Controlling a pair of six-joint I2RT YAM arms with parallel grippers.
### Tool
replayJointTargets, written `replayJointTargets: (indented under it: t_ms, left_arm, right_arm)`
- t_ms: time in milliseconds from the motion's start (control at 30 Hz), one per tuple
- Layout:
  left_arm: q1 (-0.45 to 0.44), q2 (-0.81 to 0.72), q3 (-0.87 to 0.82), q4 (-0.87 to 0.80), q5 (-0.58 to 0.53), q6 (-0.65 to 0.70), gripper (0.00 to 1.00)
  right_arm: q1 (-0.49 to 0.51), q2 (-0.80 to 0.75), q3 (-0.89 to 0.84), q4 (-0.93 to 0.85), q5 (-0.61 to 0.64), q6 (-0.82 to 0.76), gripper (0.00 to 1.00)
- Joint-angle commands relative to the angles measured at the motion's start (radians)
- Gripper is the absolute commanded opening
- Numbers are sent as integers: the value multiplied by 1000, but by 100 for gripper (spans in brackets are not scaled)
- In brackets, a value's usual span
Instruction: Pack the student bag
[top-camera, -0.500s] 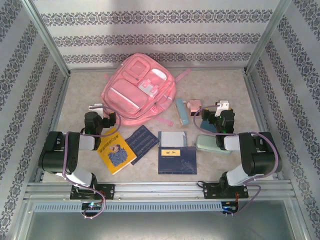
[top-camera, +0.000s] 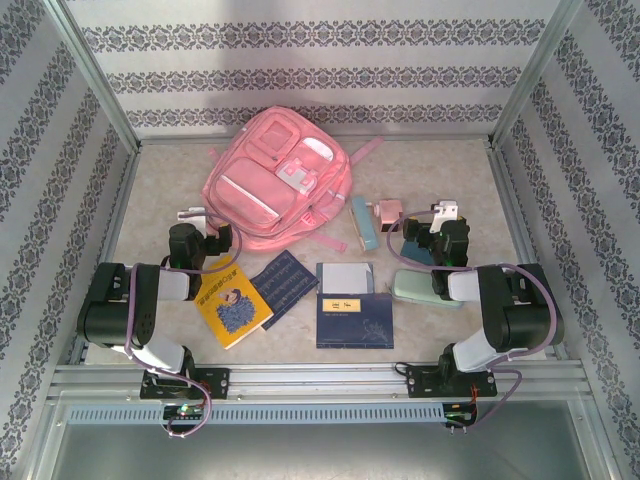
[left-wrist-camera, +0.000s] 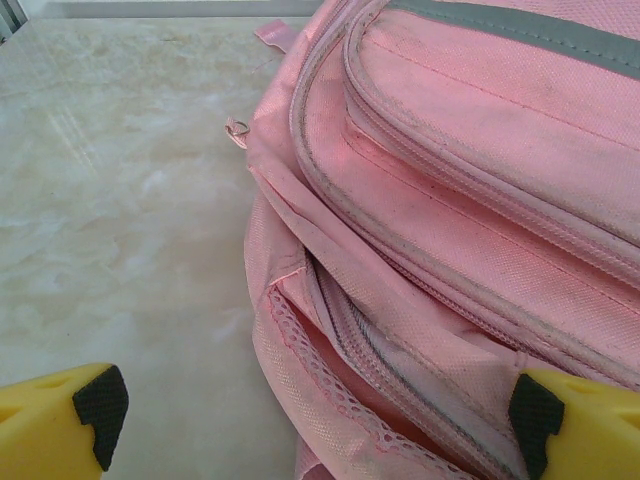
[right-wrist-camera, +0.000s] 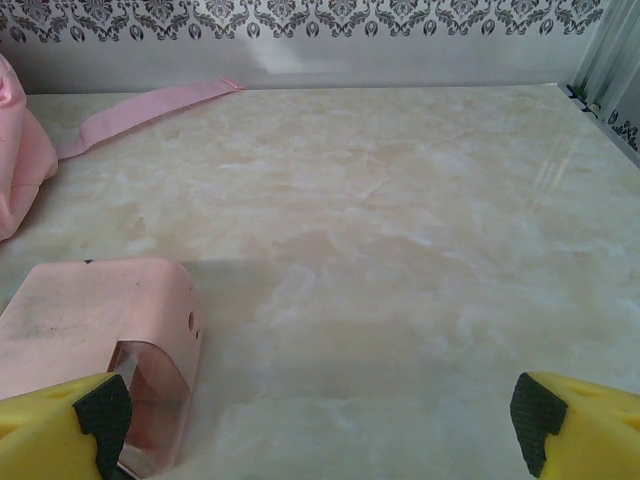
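The student bag (top-camera: 280, 180), a big pink backpack, lies flat at the back middle of the table with its zip pockets facing up. My left gripper (top-camera: 208, 225) sits at the bag's near left corner, open. In the left wrist view the bag's side seam and mesh pocket (left-wrist-camera: 340, 380) lie between the wide-apart yellow fingers (left-wrist-camera: 60, 420), with my left gripper (left-wrist-camera: 315, 410) open and holding nothing. My right gripper (top-camera: 428, 222) stands open to the right of the bag. In its own view my right gripper (right-wrist-camera: 315, 410) is over bare table, with a small pink box (right-wrist-camera: 90, 330) by the left finger.
On the table in front of the bag lie a yellow book (top-camera: 232, 300), a dark blue booklet (top-camera: 285, 282), a blue folder (top-camera: 353, 318) and a teal case (top-camera: 363, 222). A mint green object (top-camera: 412, 287) lies under the right arm. A pink strap (right-wrist-camera: 150, 105) trails from the bag toward the back wall.
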Motion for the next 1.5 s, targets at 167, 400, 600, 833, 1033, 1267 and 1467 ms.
replayJointTargets:
  t_ms: [167, 400, 600, 833, 1033, 1267, 1467]
  left_arm:
    - [-66, -325, 89, -309, -100, 78, 99]
    - [-211, -609, 313, -701, -36, 53, 100]
    - [-411, -522, 726, -1387, -259, -305, 99]
    - [-339, -270, 988, -1777, -220, -590, 99]
    - [-95, -160, 906, -1543, 221, -740, 99]
    - [-69, 84, 913, -1297, 382, -790, 89]
    - [-65, 217, 950, -1284, 365, -789, 78]
  right_arm:
    - [-9, -250, 89, -311, 19, -6, 98]
    - [213, -525, 414, -863, 169, 81, 98]
    - [625, -595, 803, -1386, 344, 125, 98]
    - [594, -594, 1072, -1900, 162, 383, 98]
    - [328, -553, 1023, -2049, -324, 562, 98]
    - [319, -709, 778, -1872, -462, 784, 87]
    - [250, -708, 765, -1912, -492, 768, 80]
